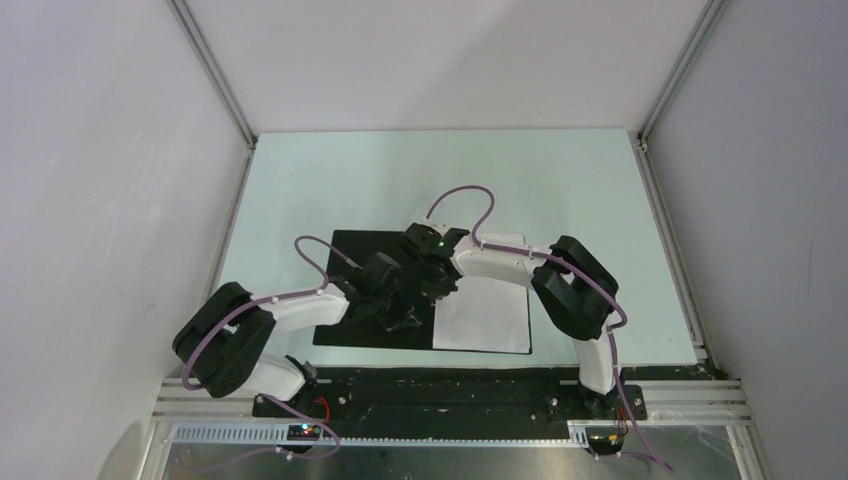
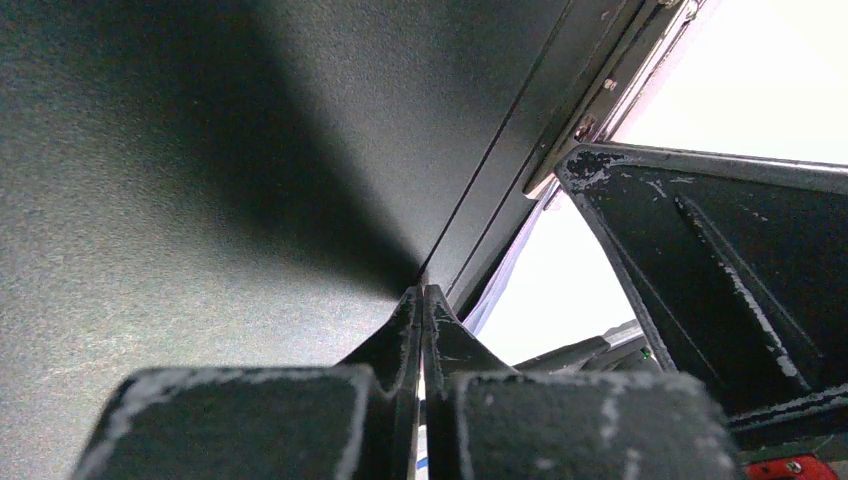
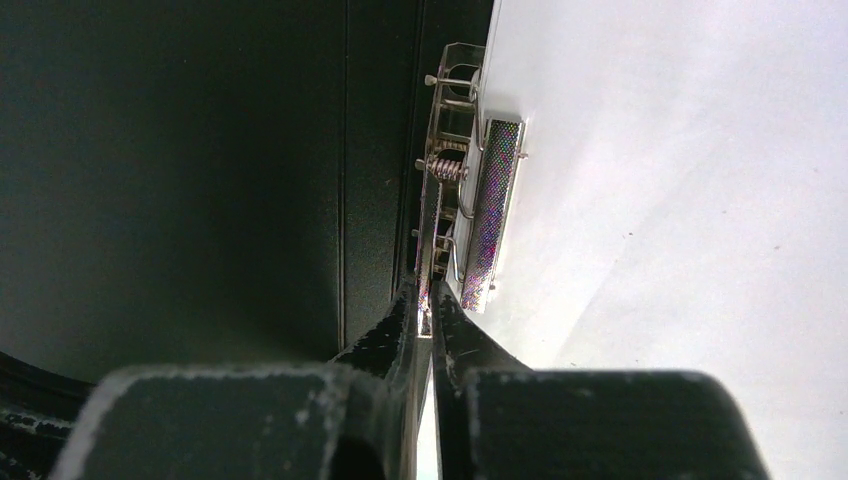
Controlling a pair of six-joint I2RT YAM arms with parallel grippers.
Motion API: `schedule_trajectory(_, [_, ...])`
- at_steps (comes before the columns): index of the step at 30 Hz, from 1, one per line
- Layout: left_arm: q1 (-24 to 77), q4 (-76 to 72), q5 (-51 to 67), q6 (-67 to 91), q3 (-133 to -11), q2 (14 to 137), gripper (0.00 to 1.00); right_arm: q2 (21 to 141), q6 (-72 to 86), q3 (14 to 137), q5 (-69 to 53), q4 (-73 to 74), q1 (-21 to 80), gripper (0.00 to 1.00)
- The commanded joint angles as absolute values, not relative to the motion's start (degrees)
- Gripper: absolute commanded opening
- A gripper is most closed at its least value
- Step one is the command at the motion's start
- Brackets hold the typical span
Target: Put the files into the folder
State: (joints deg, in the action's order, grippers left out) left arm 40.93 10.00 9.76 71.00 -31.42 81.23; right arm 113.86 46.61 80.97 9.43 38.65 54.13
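Right fingers at folder's metal clip

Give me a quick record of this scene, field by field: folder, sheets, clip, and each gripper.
folder: open flat on the table, black inside facing up
files: white sheets on the folder's right half
spine clip: metal, along the spine, at the sheets' left edge
left gripper: shut, tips at the black inside beside the spine
right gripper: shut, tips at one end of the spine clip; whether it pinches the clip cannot be told
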Motion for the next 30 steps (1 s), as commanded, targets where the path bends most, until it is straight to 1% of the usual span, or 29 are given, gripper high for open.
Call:
schedule_trajectory(1, [41.3,15.6,4.4,69.8,-30.2,83.5,0.00,119.0,45.9,81.5,17.1,38.3,54.4,0.07])
schedule_trajectory(13, [41.5,15.5,4.5,70.5,-30.0,83.4,0.00,118.0,45.5,83.3,17.9,40.3,55.3,0.12])
schedule_trajectory(26, [41.5,15.3,4.4,70.8,-30.0,83.5,0.00,117.3,45.4,84.1,18.8,41.9,55.6,0.15])
schedule_trajectory(30, [41.6,15.4,4.4,70.8,-30.0,83.5,0.00,117.1,45.4,84.2,19.2,42.3,55.8,0.17])
